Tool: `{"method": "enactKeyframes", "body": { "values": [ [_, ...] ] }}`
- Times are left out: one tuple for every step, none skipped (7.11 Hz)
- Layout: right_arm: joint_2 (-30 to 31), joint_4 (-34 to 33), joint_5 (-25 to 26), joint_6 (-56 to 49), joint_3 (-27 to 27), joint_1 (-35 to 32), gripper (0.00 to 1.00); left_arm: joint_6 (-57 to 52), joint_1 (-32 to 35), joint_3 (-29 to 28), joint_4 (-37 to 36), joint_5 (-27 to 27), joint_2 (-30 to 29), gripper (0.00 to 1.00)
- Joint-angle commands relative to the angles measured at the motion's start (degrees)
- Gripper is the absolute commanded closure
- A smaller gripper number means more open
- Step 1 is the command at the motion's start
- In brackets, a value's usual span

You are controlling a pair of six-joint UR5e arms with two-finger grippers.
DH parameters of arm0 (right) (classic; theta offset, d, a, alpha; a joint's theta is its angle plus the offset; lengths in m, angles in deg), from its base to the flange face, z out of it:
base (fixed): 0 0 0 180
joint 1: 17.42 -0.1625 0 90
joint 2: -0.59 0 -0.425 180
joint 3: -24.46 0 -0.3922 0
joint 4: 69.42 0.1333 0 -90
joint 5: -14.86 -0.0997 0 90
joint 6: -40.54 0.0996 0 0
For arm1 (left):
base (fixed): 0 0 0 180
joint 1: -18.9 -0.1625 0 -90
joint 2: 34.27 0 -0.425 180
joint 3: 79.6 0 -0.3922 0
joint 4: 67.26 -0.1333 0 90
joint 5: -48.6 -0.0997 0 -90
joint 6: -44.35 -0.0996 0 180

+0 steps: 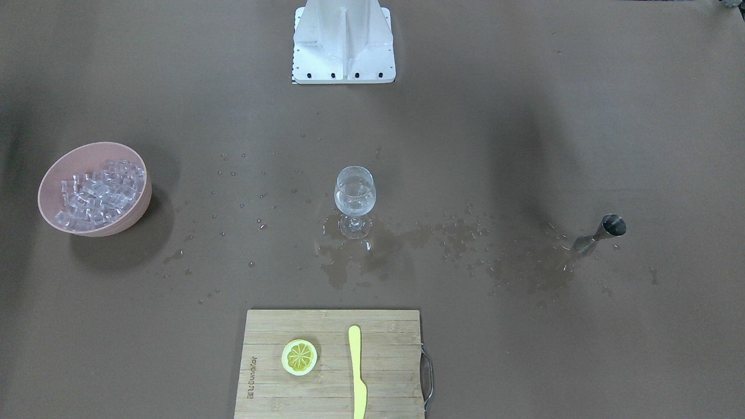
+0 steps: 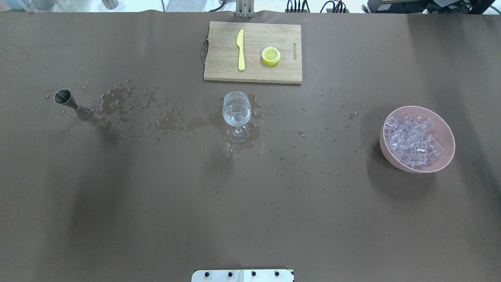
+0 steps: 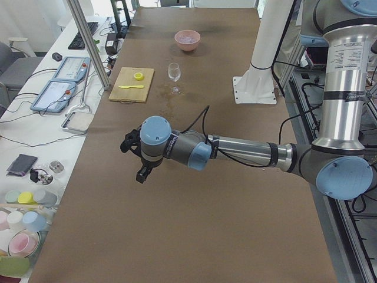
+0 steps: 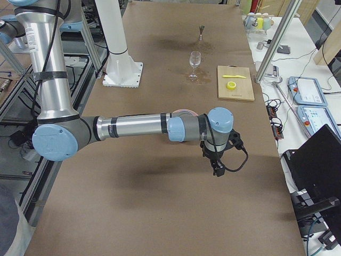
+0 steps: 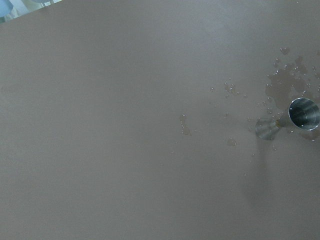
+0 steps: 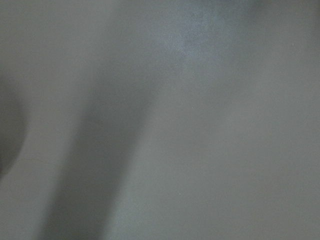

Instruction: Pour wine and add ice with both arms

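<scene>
Both my arms reach out over the brown table, each well apart from the glass.

My left arm and right arm stretch level above bare tabletop. I cannot tell how the jaws of my left gripper or right gripper stand. Seen from overhead with the wine glass at the centre, the wooden cutting board lies at 12 o'clock. It has burnt-in lettering along one short edge, too small to read. The pink bowl at 3 o'clock holds the ice. The glass stands upright in a wet patch, with the wine clear in its bowl. A steel jigger stands at 9 o'clock among spilled drops. A yellow knife and a lemon slice lie on the board.
</scene>
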Motion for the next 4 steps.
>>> {"method": "enactKeyframes", "body": {
  "values": [
    [0.0, 0.0, -0.4, 0.1, 0.1, 0.0, 0.00, 3.6, -0.3, -1.2, 11.6, 0.1, 3.0, 0.02],
    [0.0, 0.0, -0.4, 0.1, -0.1, 0.0, 0.00, 7.2, -0.4, -1.3, 12.3, 0.0, 3.4, 0.02],
    [0.0, 0.0, -0.5, 0.1, 0.2, 0.0, 0.00, 7.5, -1.9, -1.5, 14.4, -0.5, 3.4, 0.02],
    [0.0, 0.0, -0.6, 0.2, 0.2, 0.0, 0.00, 8.2, -2.5, -1.6, 20.4, -0.6, 3.6, 0.02]
  ]
}}
